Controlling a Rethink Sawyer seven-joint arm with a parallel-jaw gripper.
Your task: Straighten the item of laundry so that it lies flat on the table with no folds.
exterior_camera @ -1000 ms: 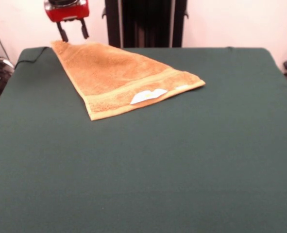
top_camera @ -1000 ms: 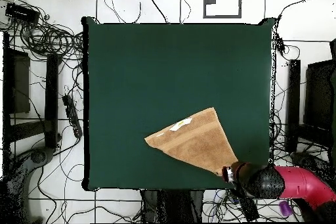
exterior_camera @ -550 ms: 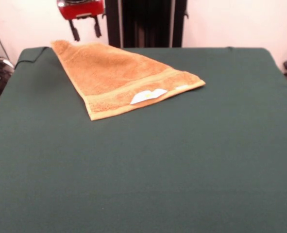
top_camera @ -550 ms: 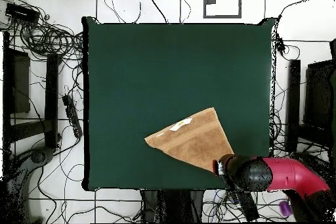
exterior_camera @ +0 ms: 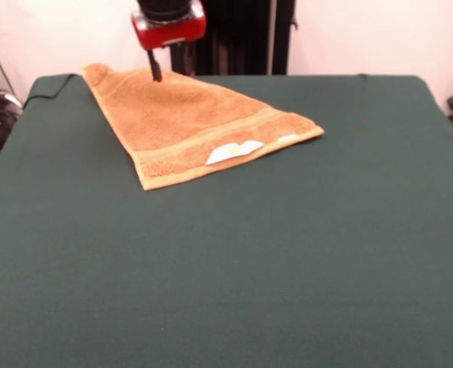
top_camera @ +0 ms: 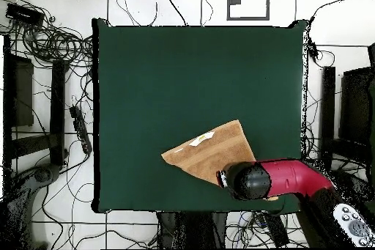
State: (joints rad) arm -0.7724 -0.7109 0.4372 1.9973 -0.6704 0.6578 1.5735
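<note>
I am looking at the hand [exterior_camera: 167, 65] hanging low over the terry towel [exterior_camera: 195, 119], just above the towel's edge on the pedestal side. I cannot tell whether the hand is apart or together, because part of it is merging with the dark column behind it. In the overhead view the red wrist is covering it completely. It is not gripping any cloth that I can make out.

The towel is lying on the green bench [exterior_camera: 287, 253] directly under the hand and spreading away from it, doubled into a triangle. The pointed corner [exterior_camera: 90, 70] is sitting off to one side of the hand, near the bench corner. The banded edge with the white label [exterior_camera: 234, 151] is lying on the side of the towel farthest from the hand.

I am judging the terry to be light, soft and limp. It is not going to hold a shape, and the pile is likely to be dragging on the bench cloth, so pushing would only bunch it. I am planning to pinch the top layer alone. The loose corner at the banded edge beyond the label looks best, since the woven band is thicker there. From there I would be lifting slightly and peeling the layer open across the fold. Catching both layers is the risk.
</note>
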